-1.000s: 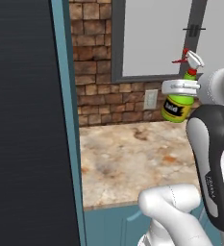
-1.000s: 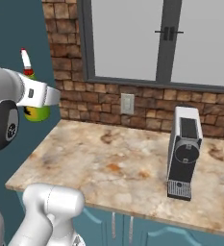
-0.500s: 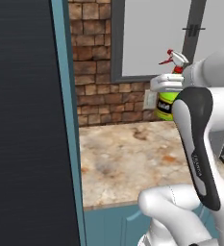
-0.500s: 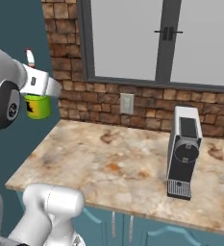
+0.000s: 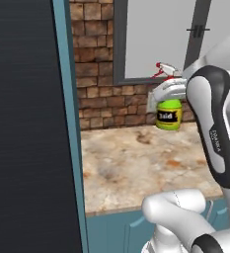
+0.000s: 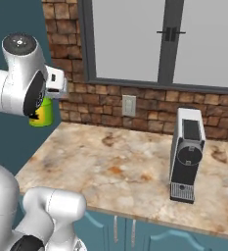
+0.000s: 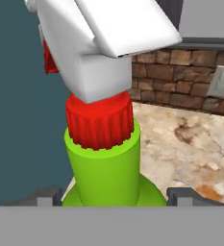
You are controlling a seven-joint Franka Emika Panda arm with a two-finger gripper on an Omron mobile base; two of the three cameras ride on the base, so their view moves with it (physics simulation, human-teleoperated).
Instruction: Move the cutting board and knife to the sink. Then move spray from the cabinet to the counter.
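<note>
From the left base view, we have the spray [image 5: 169, 112] hanging in the air above the counter [image 5: 136, 163], well out from the brick wall [image 5: 99, 64] under the window [image 5: 156, 34]. Our gripper [image 5: 172, 92] clasps the bottle around its upper part, jaws spread wide around it. Our worry here is the height: if we let go now, we judge the bottle would drop and likely topple or roll off the edge.

From the right base view, the spray [image 6: 41, 113] sits half hidden behind our arm, over the near left corner of the counter [image 6: 135, 166], well apart from the coffee machine [image 6: 186, 154]. Lowering here could land it too close to the rim.

In the hand view, the spray [image 7: 104, 158] stands upright between our fingertips [image 7: 183, 194], its red collar and white trigger head near the lens. We cannot tell how firmly the pads bite; a loose hold could let it slip as we descend.
</note>
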